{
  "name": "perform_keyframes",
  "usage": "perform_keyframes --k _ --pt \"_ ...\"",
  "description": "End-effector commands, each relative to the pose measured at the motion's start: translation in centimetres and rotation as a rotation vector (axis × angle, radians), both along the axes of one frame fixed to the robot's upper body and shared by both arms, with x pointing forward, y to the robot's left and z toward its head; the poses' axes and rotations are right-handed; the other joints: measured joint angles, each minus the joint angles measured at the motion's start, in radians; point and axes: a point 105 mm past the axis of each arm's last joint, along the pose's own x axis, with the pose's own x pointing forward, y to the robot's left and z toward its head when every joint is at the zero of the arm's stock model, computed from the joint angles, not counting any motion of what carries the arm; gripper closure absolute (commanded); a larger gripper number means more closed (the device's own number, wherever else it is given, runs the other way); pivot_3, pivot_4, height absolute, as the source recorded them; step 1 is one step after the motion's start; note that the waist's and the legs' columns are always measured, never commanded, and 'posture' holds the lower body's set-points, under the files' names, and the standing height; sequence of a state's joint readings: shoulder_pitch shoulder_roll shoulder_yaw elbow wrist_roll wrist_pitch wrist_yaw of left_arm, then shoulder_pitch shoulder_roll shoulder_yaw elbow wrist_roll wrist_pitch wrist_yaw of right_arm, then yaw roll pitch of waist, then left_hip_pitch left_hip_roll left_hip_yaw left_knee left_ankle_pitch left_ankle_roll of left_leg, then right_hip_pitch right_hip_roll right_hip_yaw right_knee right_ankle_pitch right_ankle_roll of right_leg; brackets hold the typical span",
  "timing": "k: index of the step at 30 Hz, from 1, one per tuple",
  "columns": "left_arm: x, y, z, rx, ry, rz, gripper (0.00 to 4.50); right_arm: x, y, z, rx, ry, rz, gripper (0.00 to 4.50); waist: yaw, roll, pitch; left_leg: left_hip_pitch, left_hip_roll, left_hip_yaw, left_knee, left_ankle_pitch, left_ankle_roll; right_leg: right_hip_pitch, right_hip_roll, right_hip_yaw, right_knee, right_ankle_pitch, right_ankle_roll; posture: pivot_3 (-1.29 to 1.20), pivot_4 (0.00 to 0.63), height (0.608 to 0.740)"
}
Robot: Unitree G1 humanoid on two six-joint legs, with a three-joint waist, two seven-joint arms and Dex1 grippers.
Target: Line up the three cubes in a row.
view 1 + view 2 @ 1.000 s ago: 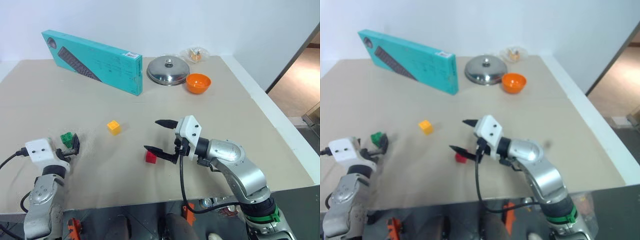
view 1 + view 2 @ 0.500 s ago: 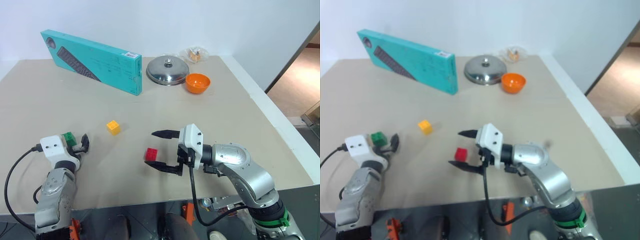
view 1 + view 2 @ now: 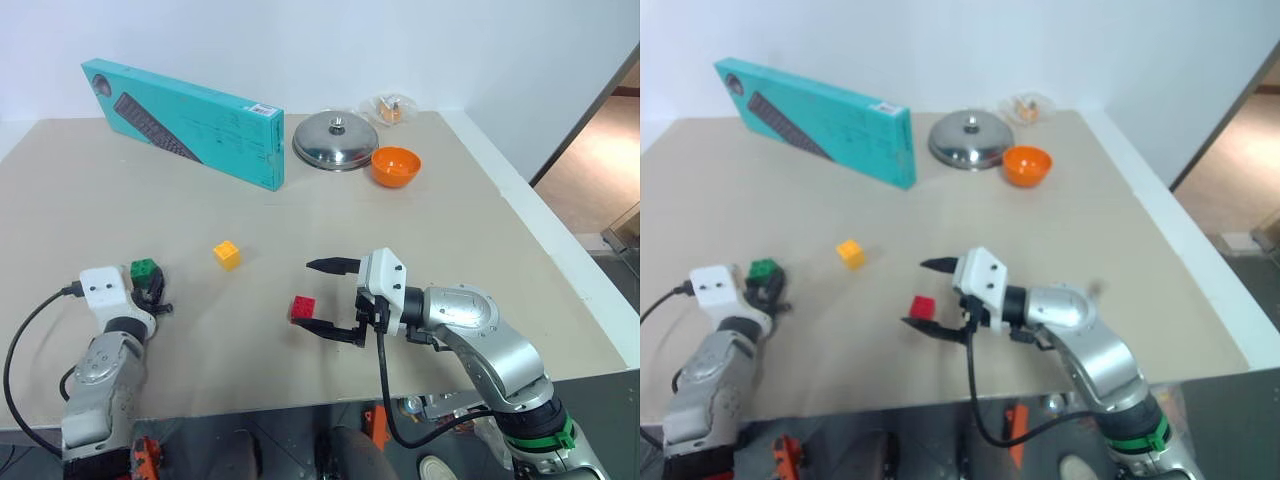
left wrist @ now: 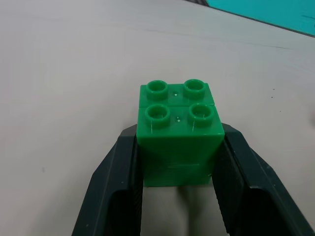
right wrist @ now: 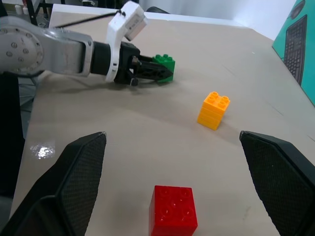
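Green cube (image 4: 178, 142), four round studs up, upright between left claw (image 4: 179, 187) fingers

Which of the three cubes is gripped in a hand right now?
The green cube: the left hand is shut on its sides. The red cube lies free before the open right hand, and the yellow cube sits alone.

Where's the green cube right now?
The green cube sits on the table's near left in the head views, clamped between the left gripper fingers, left of the yellow cube.
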State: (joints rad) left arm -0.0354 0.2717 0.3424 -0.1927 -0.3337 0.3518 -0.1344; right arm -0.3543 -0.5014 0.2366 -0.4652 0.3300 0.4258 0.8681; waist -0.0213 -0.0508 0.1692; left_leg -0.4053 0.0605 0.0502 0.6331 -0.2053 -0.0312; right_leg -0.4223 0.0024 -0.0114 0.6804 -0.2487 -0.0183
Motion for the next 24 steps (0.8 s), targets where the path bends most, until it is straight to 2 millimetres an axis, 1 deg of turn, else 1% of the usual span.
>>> perform_keyframes --k 1,2,6,9,11,14,16,18,21,24 --pt "-0.2 -2.1 0.9 0.094 -0.023 -0.236 3.18 -0.2 0.0 0.8 0.009 -0.041 0.012 0.00 0.000 0.000 0.000 0.000 0.000 0.000 0.000 0.000 0.000 0.000 0.000 0.000 0.000 0.000 0.000 0.00 0.150 0.740" --pt "-0.4 -2.6 0.9 0.105 -0.019 -0.306 3.18 -0.3 -0.1 0.8 0.006 -0.042 0.011 0.00 0.000 0.000 0.000 0.000 0.001 0.000 0.000 0.000 0.000 0.000 0.000 0.000 0.000 0.000 0.000 0.00 0.150 0.740" --pt "-1.9 -5.4 1.1 0.145 0.012 -0.677 3.18 -0.5 -0.7 0.6 -0.016 -0.047 0.005 0.00 0.000 0.000 0.000 0.000 0.001 0.001 0.000 0.000 -0.001 -0.001 -0.001 0.000 0.000 0.000 -0.001 0.00 0.150 0.740" --pt "-2.9 -6.6 1.4 0.215 0.022 -0.899 3.18 -0.7 -1.1 0.4 -0.032 -0.048 0.002 0.00 0.000 0.000 0.000 -0.001 0.001 0.001 -0.001 -0.001 -0.001 -0.001 -0.001 0.000 0.000 -0.001 -0.002 0.00 0.150 0.740" --pt "-3.2 -7.4 1.5 0.244 0.031 -1.022 3.18 -0.9 -1.3 0.2 -0.040 -0.049 0.001 0.00 0.000 0.000 0.001 -0.001 0.001 0.001 -0.001 -0.001 -0.001 -0.002 -0.001 0.000 0.000 -0.001 -0.002 0.00 0.150 0.740" --pt "-2.8 -8.8 2.1 0.257 0.020 -1.186 3.18 -1.0 -1.4 0.1 -0.048 -0.051 -0.007 0.00 0.002 0.001 0.001 -0.001 0.001 0.001 -0.001 0.000 -0.001 -0.002 -0.001 0.000 0.000 -0.001 -0.002 0.00 0.150 0.740" --pt "-2.7 -9.5 2.3 0.261 0.017 -1.260 3.18 -1.1 -1.4 0.0 -0.050 -0.053 -0.012 0.00 0.004 0.001 0.001 -0.001 0.001 0.001 -0.001 0.000 -0.001 -0.002 -0.001 -0.001 0.000 -0.001 -0.002 0.00 0.150 0.740" --pt "-2.7 -10.7 2.4 0.282 0.020 -1.379 3.18 -1.1 -1.5 0.0 -0.054 -0.057 -0.026 0.00 0.003 0.001 0.001 -0.002 0.001 0.001 -0.001 -0.001 -0.001 -0.002 -0.001 0.000 -0.001 -0.001 -0.002 0.00 0.150 0.740" --pt "-2.6 -11.7 2.2 0.317 0.026 -1.489 3.18 -1.1 -1.6 -0.1 -0.060 -0.062 -0.039 0.00 0.000 0.001 0.001 -0.002 -0.001 0.001 -0.001 -0.001 -0.001 -0.002 0.001 0.000 -0.001 -0.001 -0.001 0.00 0.150 0.740" --pt "-2.4 -12.2 2.0 0.354 0.020 -1.553 3.18 -1.2 -1.6 -0.1 -0.064 -0.064 -0.044 0.00 0.000 0.001 0.001 -0.002 0.001 0.001 -0.001 -0.001 -0.001 -0.002 0.005 0.001 -0.001 -0.001 -0.002 0.00 0.150 0.740"
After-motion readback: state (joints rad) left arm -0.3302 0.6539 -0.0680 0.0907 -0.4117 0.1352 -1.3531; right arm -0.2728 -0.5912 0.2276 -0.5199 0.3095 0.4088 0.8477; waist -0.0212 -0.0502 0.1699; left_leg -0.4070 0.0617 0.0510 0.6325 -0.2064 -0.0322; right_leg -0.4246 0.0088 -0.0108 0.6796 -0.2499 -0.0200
